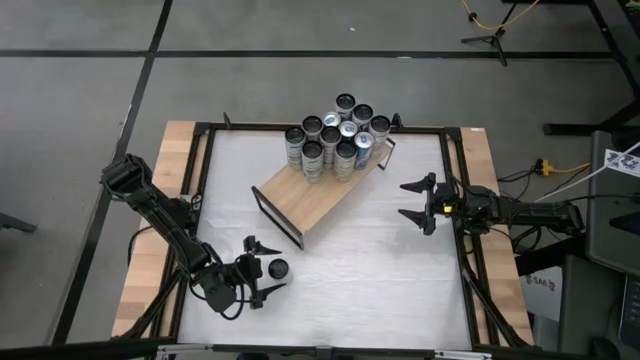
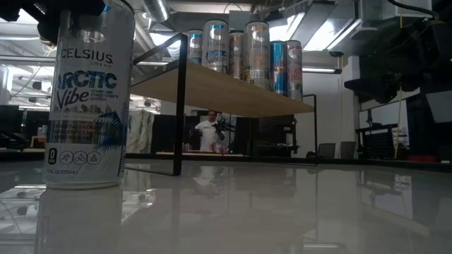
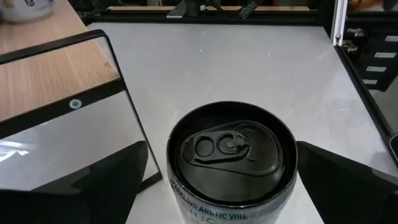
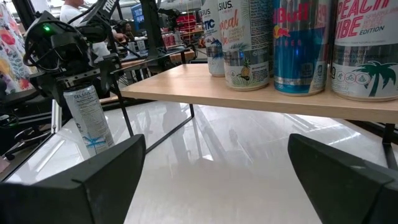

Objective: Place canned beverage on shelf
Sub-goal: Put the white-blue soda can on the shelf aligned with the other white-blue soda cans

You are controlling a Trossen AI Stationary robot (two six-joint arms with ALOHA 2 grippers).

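Note:
A white-and-blue Celsius can [image 1: 278, 268] stands upright on its base on the white tabletop, near the front left. My left gripper [image 1: 262, 268] is open and level with the can's upper part. One finger [image 3: 93, 186] stands on each side of the can's black top [image 3: 230, 149], and no touch shows. The shelf [image 1: 315, 195], a light wooden board on black frame ends, stands slantwise at mid-table. Several cans [image 1: 335, 135] crowd its far end. My right gripper [image 1: 418, 200] waits open at the table's right edge, facing the shelf [image 4: 249, 93].
The shelf's near half [image 3: 50, 68] is bare wood, close to the can on the table. Its black end frame [image 2: 180, 106] stands between the can [image 2: 88, 92] and the board's underside. White tabletop [image 1: 380, 270] lies between the two arms. A person shows far off in the room.

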